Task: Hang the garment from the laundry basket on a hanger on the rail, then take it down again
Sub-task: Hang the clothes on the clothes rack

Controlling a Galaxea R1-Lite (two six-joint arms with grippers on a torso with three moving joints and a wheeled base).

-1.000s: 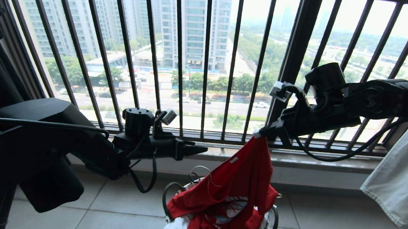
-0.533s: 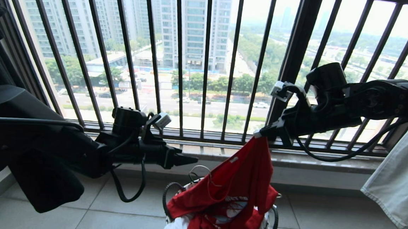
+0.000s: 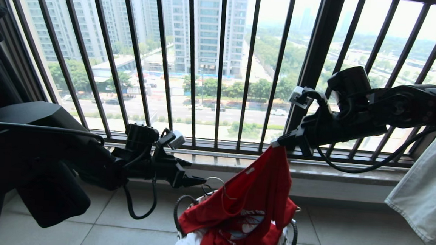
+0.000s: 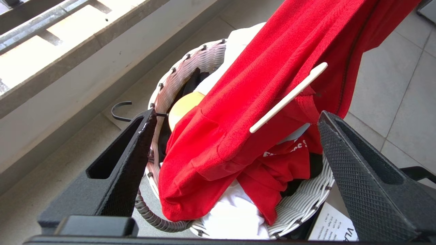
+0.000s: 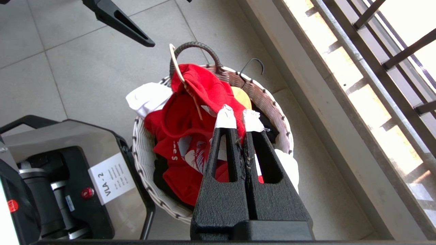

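Since 1 second ago: left gripper (image 3: 199, 181) has dipped toward the basket, roughly 7 o'clock of its former spot, jaws now spread wide and empty.

Item 1, nearest: laundry basket (image 3: 291, 233) on the tiled floor at 6 o'clock in the head view, holding white and dark cloth beneath the red.

Item 2: the garment (image 3: 258, 200), red T-shirt, lower half heaped in the basket, upper part drawn up taut to 12 o'clock. Hanger (image 4: 289, 97), cream, lies among its folds.

Item 3: right gripper (image 3: 277, 143), clenched on the garment's top edge, above the basket.

Item 4, farthest: black window bars (image 3: 221, 69).

Progress: early; garment only lifted, not threaded on the hanger, nothing hung.

Writing: white lettering on the shirt, partly hidden; label "VLA-2" (image 5: 110, 178) on the robot's base.
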